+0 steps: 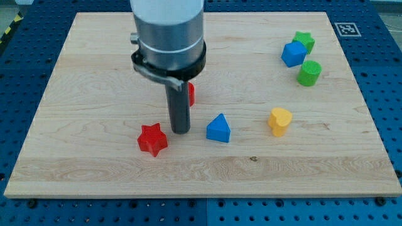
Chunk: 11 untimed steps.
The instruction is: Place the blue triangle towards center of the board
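A: What lies nearest the camera?

B: The front edge of the wooden board (pixel 201 182), a pale plank sheet on a blue perforated table (pixel 19 213). It is also the largest thing in view.

A: And next in size?

B: The arm's grey cylinder body (pixel 168 31), coming down from the view's top, ringed by a black clamp (pixel 168 63). Below it the dark rod drops to the board; my tip (pixel 181 130) rests between the red star (pixel 152 139) on the view's left and the blue triangle (pixel 218 129) on the view's right.

A: Is the tip touching either one?

B: Neither. It stands just beside both, with a strip of bare wood on each side. There is no hand to open or close; the rod ends plain and grasps nothing.

A: Where does the blue triangle sit?

B: Slightly below the board's middle, upright on its base, near the centre line.

A: The smaller pieces?

B: A second red block (pixel 191 93) peeks out behind the rod, its shape mostly hidden. A yellow heart-like block (pixel 280 120) lies to the view's right of the triangle, well apart. Toward the top right a blue cube (pixel 293 54) sits touching a green star (pixel 304 41), with a green cylinder (pixel 309 73) just below them. A black-and-white marker tag (pixel 346 29) lies on the blue table just outside the board's top right corner.
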### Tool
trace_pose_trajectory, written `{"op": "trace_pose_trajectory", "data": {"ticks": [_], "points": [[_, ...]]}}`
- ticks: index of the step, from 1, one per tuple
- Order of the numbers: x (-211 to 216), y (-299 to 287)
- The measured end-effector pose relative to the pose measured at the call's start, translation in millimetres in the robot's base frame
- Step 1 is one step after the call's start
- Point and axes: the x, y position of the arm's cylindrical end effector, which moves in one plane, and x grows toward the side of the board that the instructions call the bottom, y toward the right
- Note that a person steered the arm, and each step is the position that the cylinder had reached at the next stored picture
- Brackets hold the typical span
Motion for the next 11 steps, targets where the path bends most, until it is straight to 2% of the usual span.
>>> {"op": "trace_pose_trajectory", "data": {"ticks": [2, 5, 9, 11], "points": [[45.7, 3.6], [29.0, 56.1], [-71.5, 63.0], [-99.6, 63.0]]}}
